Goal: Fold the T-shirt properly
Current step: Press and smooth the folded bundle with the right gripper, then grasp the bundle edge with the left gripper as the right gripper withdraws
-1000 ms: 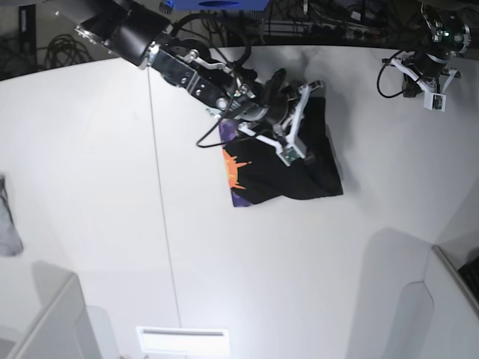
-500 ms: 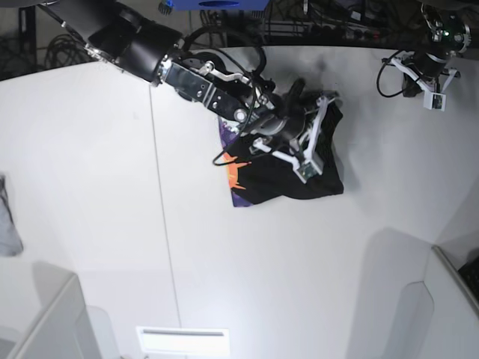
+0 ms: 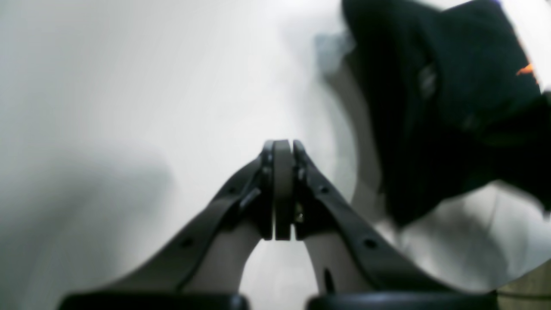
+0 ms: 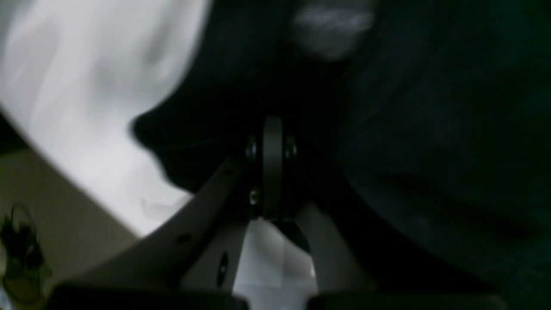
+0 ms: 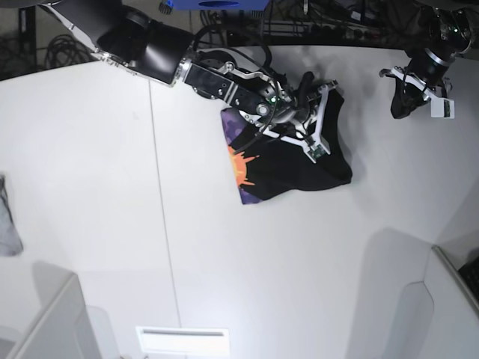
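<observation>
The black T-shirt (image 5: pixel 296 161) lies as a folded bundle at the table's far middle. Its purple and orange print (image 5: pixel 241 168) shows at the left edge. My right gripper (image 5: pixel 329 101) is at the bundle's far right corner. In the right wrist view it (image 4: pixel 272 129) is shut, with black cloth (image 4: pixel 409 129) pressed all around the fingertips. My left gripper (image 5: pixel 402 101) hangs over bare table at the far right, apart from the shirt. In the left wrist view it (image 3: pixel 283 146) is shut and empty, and the shirt (image 3: pixel 452 99) is at upper right.
A small grey cloth (image 5: pixel 7 221) lies at the table's left edge. White box walls stand at the bottom left (image 5: pixel 45 321) and bottom right (image 5: pixel 449 299). Cables hang behind the table's far edge (image 5: pixel 337 30).
My right gripper has come down slightly, and the shirt bundle has shifted slightly right. My left gripper has turned and risen slightly.
</observation>
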You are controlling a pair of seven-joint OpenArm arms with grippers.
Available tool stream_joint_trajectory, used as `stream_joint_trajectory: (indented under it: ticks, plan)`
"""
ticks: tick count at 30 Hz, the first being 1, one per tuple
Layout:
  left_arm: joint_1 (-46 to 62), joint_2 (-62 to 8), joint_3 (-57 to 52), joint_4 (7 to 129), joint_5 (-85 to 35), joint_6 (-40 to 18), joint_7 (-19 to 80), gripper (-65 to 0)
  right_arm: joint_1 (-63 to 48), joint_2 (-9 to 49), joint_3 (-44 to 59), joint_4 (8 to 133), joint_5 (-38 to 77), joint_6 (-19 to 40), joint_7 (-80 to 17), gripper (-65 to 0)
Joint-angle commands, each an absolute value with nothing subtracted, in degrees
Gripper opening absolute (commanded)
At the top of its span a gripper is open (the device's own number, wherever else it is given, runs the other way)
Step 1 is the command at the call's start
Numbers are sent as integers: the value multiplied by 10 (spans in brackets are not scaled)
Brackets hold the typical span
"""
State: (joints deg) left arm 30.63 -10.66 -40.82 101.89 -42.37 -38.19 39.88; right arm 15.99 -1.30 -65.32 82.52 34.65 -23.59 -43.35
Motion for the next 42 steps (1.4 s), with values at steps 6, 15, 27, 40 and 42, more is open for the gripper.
stream_joint_trajectory:
  ticks: [6, 15, 27, 40, 42]
  plan:
    - [306, -114, -412, 1028, -473, -385, 386, -650, 168, 1, -625, 912, 346, -238, -429, -650]
    - [296, -112, -406, 1024, -576, -385, 386, -48, 110, 82, -498, 1040, 350, -238, -429, -650]
    - [195, -112, -251, 938, -568, -247, 386, 0, 58, 137, -426, 1094, 350, -235, -429, -650]
    - [160, -121, -145, 856, -545, -180, 385, -257, 30, 169, -393, 1130, 349, -233, -425, -650]
    - [160, -123, -129, 858, -522, -180, 385, -402, 30, 169, -393, 1130, 349, -234, -424, -650]
